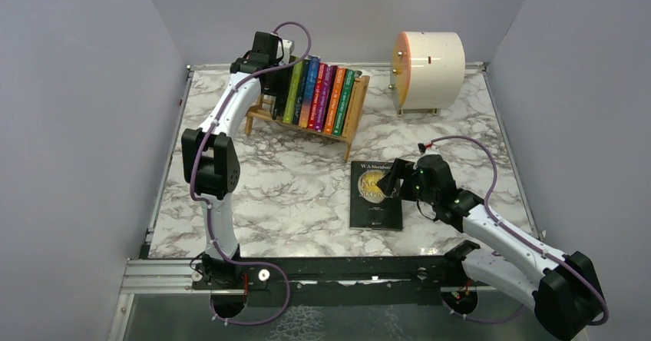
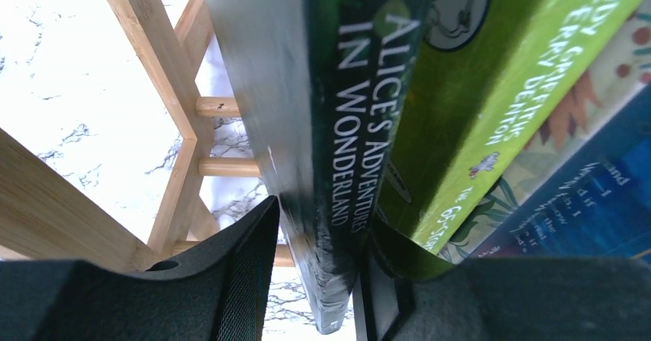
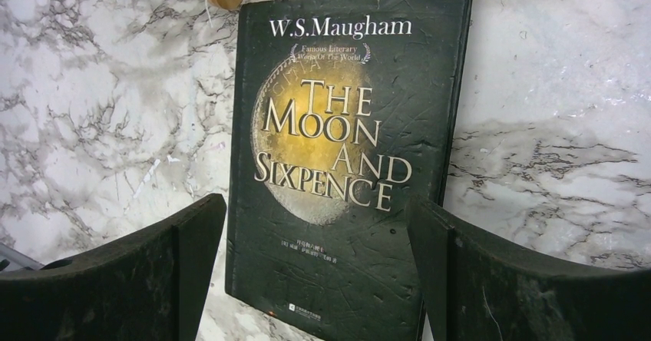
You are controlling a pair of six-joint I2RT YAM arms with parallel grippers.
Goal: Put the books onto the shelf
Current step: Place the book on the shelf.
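The light-wood shelf (image 1: 355, 118) stands at the back left with several books (image 1: 322, 95) upright in it, spines green, blue, purple, orange. My left gripper (image 1: 278, 71) reaches down over the leftmost book, the black "Alice's Adventures in Wonderland" (image 2: 353, 126). Its jaws straddle that book's spine, slightly open, with a sliver of space at the left finger (image 2: 238, 272); a green book (image 2: 491, 87) leans beside it. A dark book, "The Moon and Sixpence" (image 3: 345, 149), lies flat on the table (image 1: 372, 203). My right gripper (image 3: 315, 268) hovers over it, open and holding nothing.
A cream cylindrical drum (image 1: 430, 68) stands at the back right. The shelf's ladder-like end piece (image 2: 153, 72) is just left of the black book. The marble table (image 1: 269, 195) is walled in by grey panels on three sides.
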